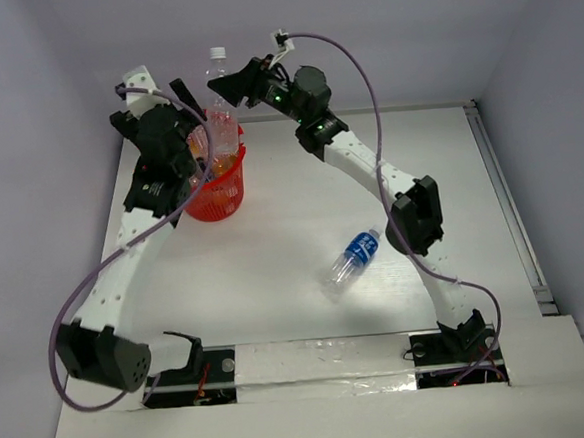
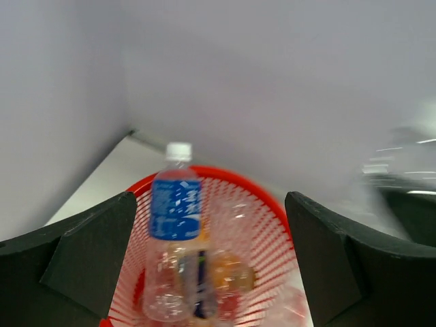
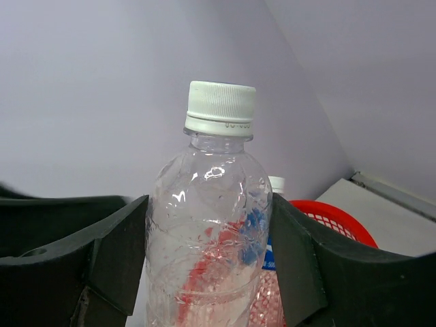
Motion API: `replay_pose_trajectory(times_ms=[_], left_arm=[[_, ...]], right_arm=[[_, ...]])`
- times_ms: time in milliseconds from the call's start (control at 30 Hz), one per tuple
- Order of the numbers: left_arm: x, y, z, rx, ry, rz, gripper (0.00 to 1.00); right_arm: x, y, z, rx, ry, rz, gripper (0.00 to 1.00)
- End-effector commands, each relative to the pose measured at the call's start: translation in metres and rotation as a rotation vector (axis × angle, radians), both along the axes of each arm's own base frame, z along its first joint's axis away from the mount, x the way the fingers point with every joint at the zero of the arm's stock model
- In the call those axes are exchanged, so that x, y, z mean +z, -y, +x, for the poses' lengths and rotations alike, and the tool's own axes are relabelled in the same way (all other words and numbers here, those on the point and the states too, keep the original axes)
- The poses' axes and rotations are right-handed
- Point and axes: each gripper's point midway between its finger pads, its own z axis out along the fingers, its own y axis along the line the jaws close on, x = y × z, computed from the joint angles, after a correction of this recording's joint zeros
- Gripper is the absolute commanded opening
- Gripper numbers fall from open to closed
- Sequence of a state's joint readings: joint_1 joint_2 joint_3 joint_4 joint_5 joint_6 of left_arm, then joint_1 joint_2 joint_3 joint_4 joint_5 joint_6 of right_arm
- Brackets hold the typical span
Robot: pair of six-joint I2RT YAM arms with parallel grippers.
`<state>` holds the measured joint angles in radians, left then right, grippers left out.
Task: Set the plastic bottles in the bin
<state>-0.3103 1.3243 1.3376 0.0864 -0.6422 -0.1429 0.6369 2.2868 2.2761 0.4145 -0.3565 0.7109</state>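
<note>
Bottle (image 3: pixel 208 204), gripped upright by the right end effector (image 3: pixel 208 255), hangs over the bin (image 1: pixel 220 199), seemingly for a clean drop, while the left end effector (image 2: pixel 211 231) gapes wide and empty.

You get bright, even, cool-white light over the table (image 1: pixel 308 308) in the top view. Shadows there are faint and soft-edged, as under the fallen bottle (image 1: pixel 352 260). The tape strip (image 1: pixel 322 362) by the bases shines slightly.

In your left wrist view the right side smears into streaky blur. The bin (image 2: pixel 269 231) and its blue-labelled bottle (image 2: pixel 175 204) look soft, and what lies lower inside is hazy.

In your right wrist view the clear bottle (image 3: pixel 211 225) is sharp, with small white glints on its shoulder. The wall (image 3: pixel 88 88) behind it is evenly lit.
</note>
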Motion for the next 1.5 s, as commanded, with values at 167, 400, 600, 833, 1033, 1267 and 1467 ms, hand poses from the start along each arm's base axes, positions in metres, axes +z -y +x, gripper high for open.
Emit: replay_pose_trajectory(times_ms=[167, 400, 600, 833, 1033, 1267, 1467], left_arm=[[0.065, 0.035, -0.022, -0.247, 0.151, -0.152, 0.77], [0.073, 0.056, -0.028, -0.366, 0.154, -0.186, 0.67], [0.072, 0.076, -0.035, -0.455, 0.132, -0.219, 0.68], [0.066, 0.094, -0.065, -0.516, 0.121, -0.228, 0.65], [0.027, 0.173, -0.102, -0.726, 0.018, -0.225, 0.31], [-0.096, 0.287, -0.153, -0.929, -0.202, -0.110, 0.08], [-0.177, 0.352, -0.176, -1.092, -0.364, 0.022, 0.60]], right_arm=[[-0.006, -0.040, 0.005, -0.134, 0.040, -0.029, 0.71], [-0.064, -0.068, 0.004, -0.177, 0.048, -0.195, 0.77], [-0.069, -0.070, -0.005, -0.167, 0.066, -0.259, 0.93], [-0.022, -0.037, -0.027, -0.193, 0.108, -0.219, 0.99], [0.037, 0.065, -0.049, -0.297, 0.122, -0.083, 0.47], [-0.013, 0.243, -0.067, -0.615, -0.101, -0.052, 0.00], [-0.036, 0.329, -0.119, -0.817, -0.161, -0.125, 0.19]])
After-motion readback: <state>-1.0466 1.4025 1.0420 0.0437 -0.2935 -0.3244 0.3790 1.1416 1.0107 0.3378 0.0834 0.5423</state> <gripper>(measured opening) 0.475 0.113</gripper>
